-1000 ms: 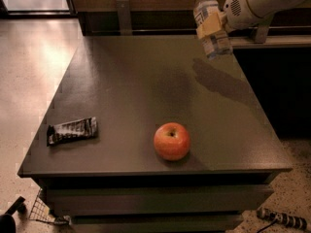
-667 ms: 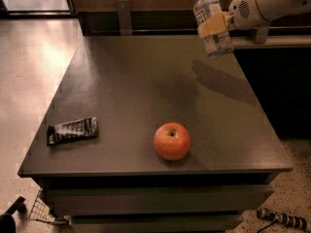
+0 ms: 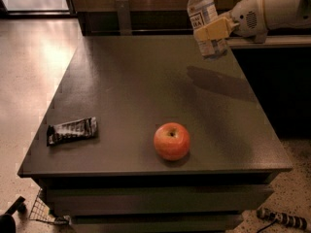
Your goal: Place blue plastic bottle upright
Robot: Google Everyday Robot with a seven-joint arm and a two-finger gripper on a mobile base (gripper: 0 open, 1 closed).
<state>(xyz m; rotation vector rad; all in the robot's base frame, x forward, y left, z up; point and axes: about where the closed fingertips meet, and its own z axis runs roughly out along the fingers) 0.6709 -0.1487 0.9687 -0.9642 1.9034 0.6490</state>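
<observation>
- The tool (image 3: 210,30) is up over the far corner of the counter (image 3: 131,81), with the white arm (image 3: 272,6) sticking out behind it to the side. It's clamped across the middle of the bottle (image 3: 200,8), and you can see a yellow pad pressed right on the label.
- The bottle is in the tool, cap on top and pretty close to upright. There's a slight lean, with the cap tipped away from the arm. Its bottom hangs clear of the counter, and its shadow (image 3: 218,81) falls on the bare surface below the tool.
- So my read is that the grab is done and the set-down isn't. This is the carry-and-lower part.
- Next move, I'd guess: take out that lean, come down until the base sits flat on the counter under the tool, then open up and pull away without brushing it.
- It's a tall, skinny, light bottle. If it's let go while tilted or while it's off the surface, I'd bet it topples.
- The apple (image 3: 171,141) and snack bar (image 3: 72,130) are well away from the tool, down by the near edge. They shouldn't get in the way.
</observation>
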